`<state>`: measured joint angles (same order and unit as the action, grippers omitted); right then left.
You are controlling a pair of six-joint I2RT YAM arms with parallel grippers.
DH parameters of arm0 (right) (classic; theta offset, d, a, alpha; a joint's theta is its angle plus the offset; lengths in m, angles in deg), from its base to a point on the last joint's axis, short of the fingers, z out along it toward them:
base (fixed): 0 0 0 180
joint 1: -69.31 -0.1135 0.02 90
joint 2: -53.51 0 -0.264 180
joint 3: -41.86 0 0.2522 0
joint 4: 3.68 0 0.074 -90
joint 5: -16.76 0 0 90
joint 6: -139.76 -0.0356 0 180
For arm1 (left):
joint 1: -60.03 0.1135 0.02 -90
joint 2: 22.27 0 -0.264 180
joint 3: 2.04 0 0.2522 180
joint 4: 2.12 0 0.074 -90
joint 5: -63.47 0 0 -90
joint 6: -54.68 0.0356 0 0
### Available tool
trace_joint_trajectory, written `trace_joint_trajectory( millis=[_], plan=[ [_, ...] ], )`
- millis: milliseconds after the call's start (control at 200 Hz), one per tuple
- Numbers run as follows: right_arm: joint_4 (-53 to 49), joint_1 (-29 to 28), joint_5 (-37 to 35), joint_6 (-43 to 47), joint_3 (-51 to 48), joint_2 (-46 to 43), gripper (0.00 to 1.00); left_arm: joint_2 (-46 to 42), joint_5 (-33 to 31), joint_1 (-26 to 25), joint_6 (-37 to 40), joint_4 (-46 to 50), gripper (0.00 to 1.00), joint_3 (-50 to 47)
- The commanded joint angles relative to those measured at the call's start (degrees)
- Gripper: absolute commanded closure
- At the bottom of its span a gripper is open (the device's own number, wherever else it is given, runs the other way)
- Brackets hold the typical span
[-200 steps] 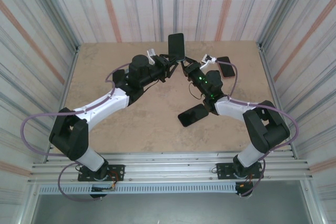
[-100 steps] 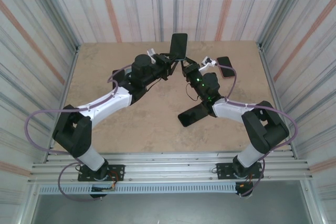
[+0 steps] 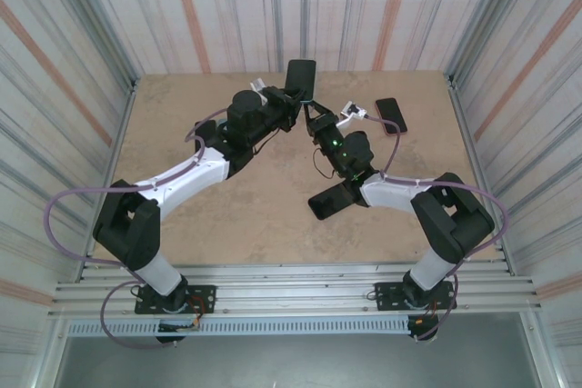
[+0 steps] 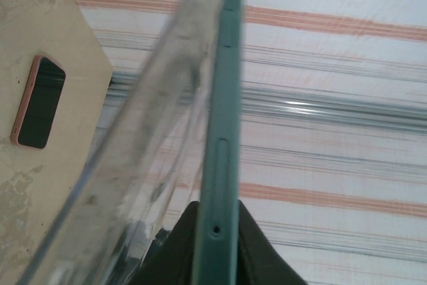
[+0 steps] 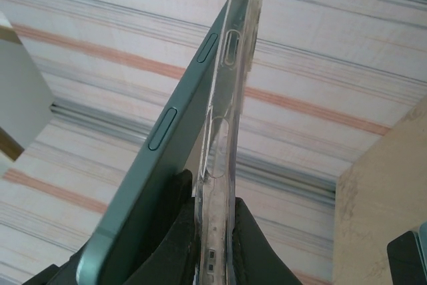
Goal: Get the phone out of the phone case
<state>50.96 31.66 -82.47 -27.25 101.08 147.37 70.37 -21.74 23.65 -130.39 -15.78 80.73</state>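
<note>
I find the left gripper (image 4: 215, 235) clamped on the edge of the green phone (image 4: 223, 98), its dark fingers (image 4: 175, 251) pressed to either side of that edge. The right gripper (image 5: 215, 231) is closed on the clear phone case (image 5: 230, 65), pinching its rim. Both wrist views show the phone and phone case joined at the far end and parted in a wedge at the end nearest the fingers, so the phone is partly out. From the overhead camera the phone is held upright in the air above the far middle of the table (image 3: 182, 143), between the two grippers. A pink-edged phone (image 3: 392, 116) lies flat at the far right, and a black phone (image 3: 333, 199) lies beside the right arm.
</note>
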Motion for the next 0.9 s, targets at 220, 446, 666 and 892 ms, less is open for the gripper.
trace_joint_trajectory(
  millis=[220, 446, 666, 892],
  plan=[
    [-5.44, -0.43, -5.18, 0.2, 0.24, -0.67, 1.0, -3.48, 0.37, 0.2, 1.92, -0.44, 1.0, -0.19],
    [-9.31, 1.91, -8.61, -0.19, 1.1, 2.21, 1.0, -8.92, 2.0, 0.63, 1.31, 1.06, 1.0, -6.24],
    [-9.03, 3.79, -6.6, -0.1, 1.66, 4.06, 1.0, -12.41, 1.65, 4.53, 2.59, 3.32, 1.0, -13.36],
    [-11.46, 3.92, -3.3, -0.78, 2.05, 4.68, 1.0, -6.89, 3.51, 10.23, 6.18, -6.51, 1.0, -17.6]
  ],
)
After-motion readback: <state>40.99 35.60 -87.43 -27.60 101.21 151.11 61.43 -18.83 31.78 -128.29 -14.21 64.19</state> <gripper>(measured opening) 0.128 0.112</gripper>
